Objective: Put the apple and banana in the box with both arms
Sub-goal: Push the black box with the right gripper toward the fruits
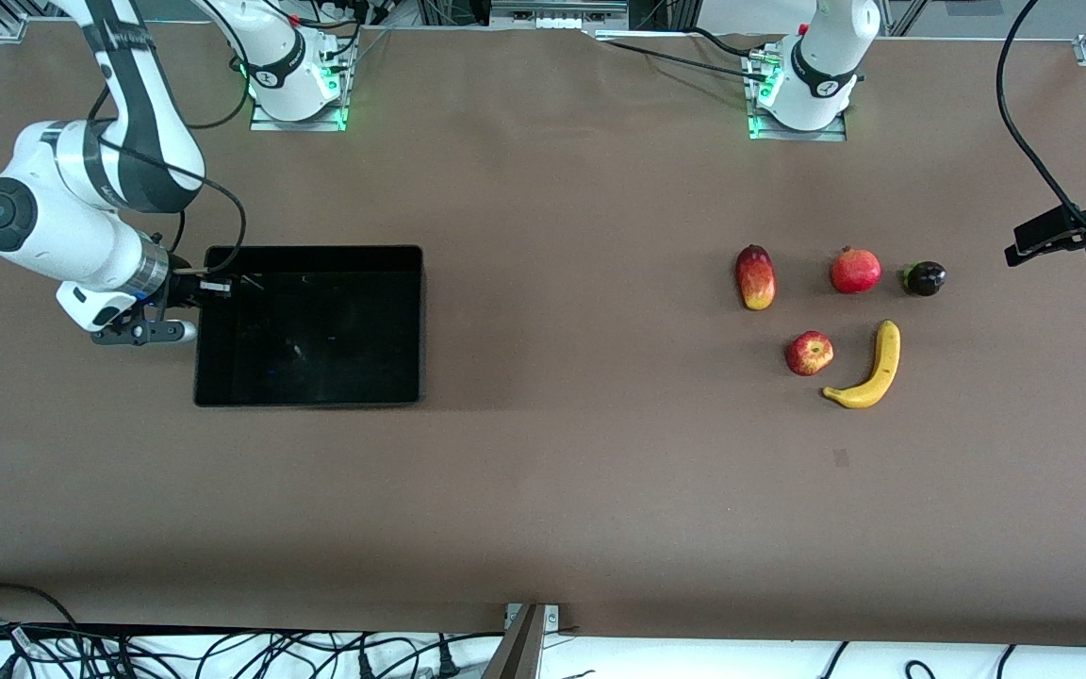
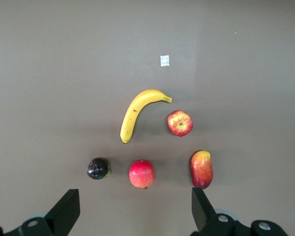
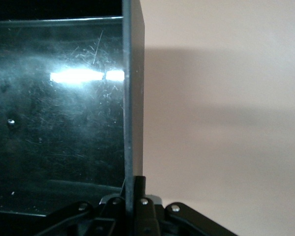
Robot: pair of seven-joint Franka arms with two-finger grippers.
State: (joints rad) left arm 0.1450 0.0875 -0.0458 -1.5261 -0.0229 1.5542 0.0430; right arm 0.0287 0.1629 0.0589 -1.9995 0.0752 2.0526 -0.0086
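Right wrist view — right tool [image 3: 133, 189] clenched on box [image 3: 132, 98] wall; left tool [image 2: 135, 211] released.

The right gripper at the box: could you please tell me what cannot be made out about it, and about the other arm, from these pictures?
- Right gripper, front view: shut on the box wall; its fingertips are hidden by the wrist and the dark rim.
- Right wrist view: the fingers are cut off by the picture's edge.
- Left gripper: open above the fruit; the front view's edge cuts off most of it.

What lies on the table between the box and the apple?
Nothing: the front view shows only bare brown table between the box and the apple.
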